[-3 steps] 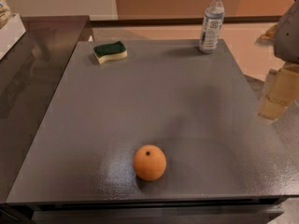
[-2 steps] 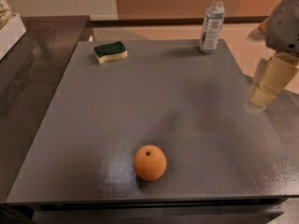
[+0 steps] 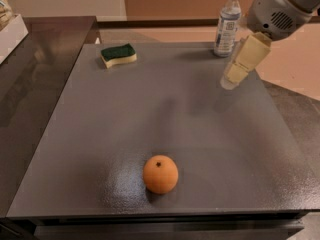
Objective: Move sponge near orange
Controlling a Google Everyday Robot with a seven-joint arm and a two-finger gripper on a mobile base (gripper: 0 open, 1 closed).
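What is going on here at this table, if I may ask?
A one-armed robot is to bring the sponge near the orange. Its pincer hangs above the table's far right side, beside a bottle. The sponge lies untouched at the far left, and the orange sits near the front edge, well apart from it.

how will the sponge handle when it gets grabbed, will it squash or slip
The sponge looks like pale foam under a green scrub top, so it will probably squash a little and feel light. It lies flat on the table, so it is unlikely to roll or tip. The claw hangs near the bottle, well apart from it.
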